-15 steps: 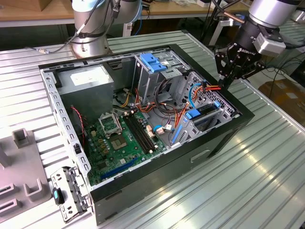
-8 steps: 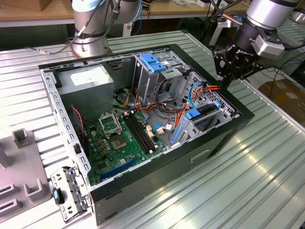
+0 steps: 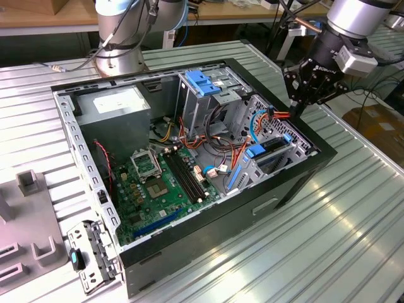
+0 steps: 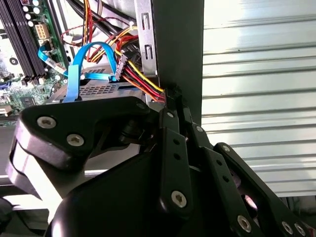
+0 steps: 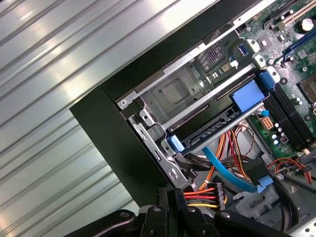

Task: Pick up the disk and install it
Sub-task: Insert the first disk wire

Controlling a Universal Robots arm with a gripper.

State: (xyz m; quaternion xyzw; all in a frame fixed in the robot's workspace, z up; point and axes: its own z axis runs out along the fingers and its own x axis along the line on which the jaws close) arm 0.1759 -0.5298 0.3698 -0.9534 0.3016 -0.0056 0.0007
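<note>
A ribbed metal bench point(image 3: 353, 233) carries the open computer case point(image 3: 208, 221), more benches behind. The pincer point(image 3: 295, 108) hangs at the case's edge on the exterior view's right — fingers apparently pinched onto the coloured wires. The disk point(image 3: 273, 153) sits in its bay beside; little room there.

The exterior view looks down obliquely on the open computer case point(image 3: 189, 158). Both wrist views sit close above its drive-cage corner, sharing the coloured cables point(image 4: 140, 79) point(image 5: 207, 192).
</note>
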